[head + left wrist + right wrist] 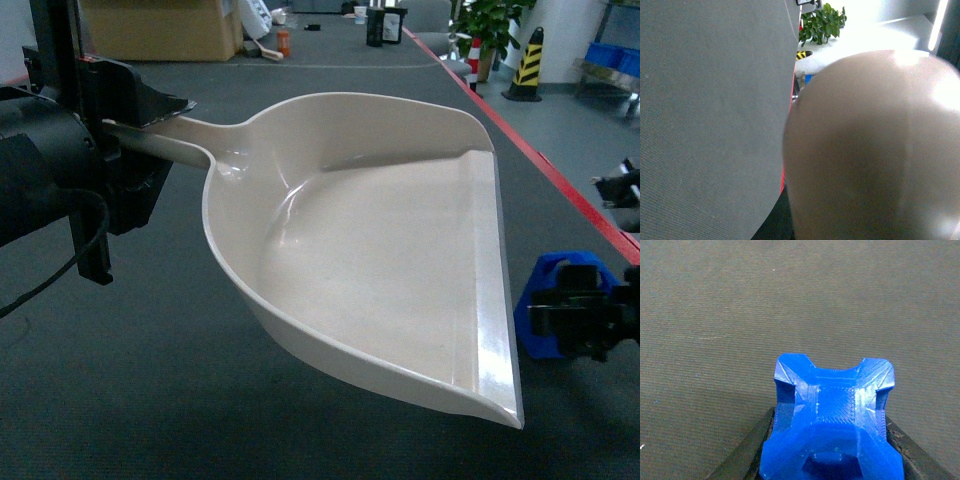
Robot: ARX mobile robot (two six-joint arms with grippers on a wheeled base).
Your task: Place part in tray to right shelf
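So the left gripper [150, 125] has the tray [390, 260] by its long handle, clenched around it up at the left of the head view, and the whole scoop is held out over the dark grey table [150, 400], flat lip pointing right and the bowl empty. From the left wrist cam you mostly just get the rounded beige back of the tray [870, 150] filling the right half of the shot, blurry because it's so close, with the grey tabletop [710, 115] on the left and a potted plant [822, 22] way off in the background. The right gripper [580, 315] is at the far right edge of the head view, and it's got the part [545, 310], the little bright-blue block, pinched between its fingers just beside the tray's front lip, not touching it as far as I can see. The right wrist cam confirms it: the part [832, 425] sits between the two dark fingers [745, 455] (only their inner edges show at the bottom corners), faceted end pointing away from the camera, over the table. There's a red stripe [560, 180] running along the table's right edge, and cardboard boxes [160, 28] plus a yellow-and-black cone [525, 65] in the back.
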